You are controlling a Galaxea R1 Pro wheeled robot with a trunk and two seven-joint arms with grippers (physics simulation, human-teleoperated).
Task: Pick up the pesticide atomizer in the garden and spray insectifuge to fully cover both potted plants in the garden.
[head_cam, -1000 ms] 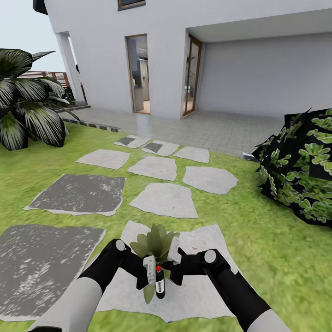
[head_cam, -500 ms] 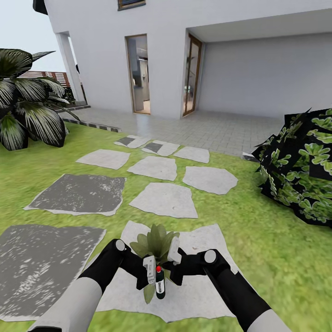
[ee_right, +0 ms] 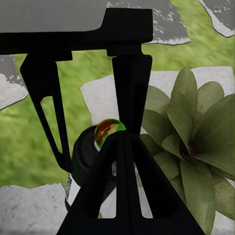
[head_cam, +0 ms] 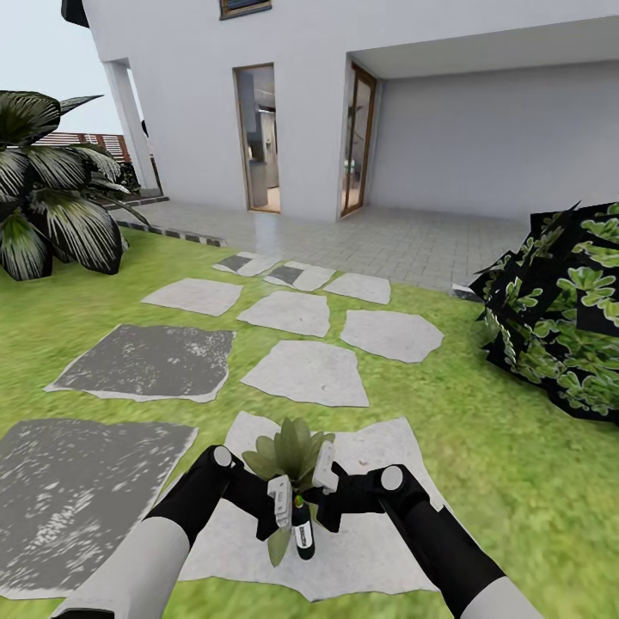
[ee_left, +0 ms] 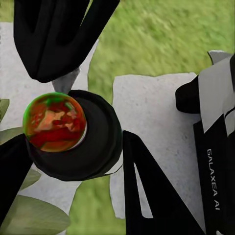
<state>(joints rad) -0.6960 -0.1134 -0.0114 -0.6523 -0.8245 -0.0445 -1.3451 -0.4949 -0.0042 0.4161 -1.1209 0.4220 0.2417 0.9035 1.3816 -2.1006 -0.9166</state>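
Left gripper (head_cam: 282,507) sits closed round the pesticide atomizer (head_cam: 303,531), fingers flanking the dark bottle in its wrist view, likely to keep it upright. Right gripper (head_cam: 325,481) crowds in beside; its grip cannot be told. Bottle hangs just beside the potted plant (head_cam: 291,454) on a pale stepping stone (head_cam: 378,533), placed for spraying leaves.
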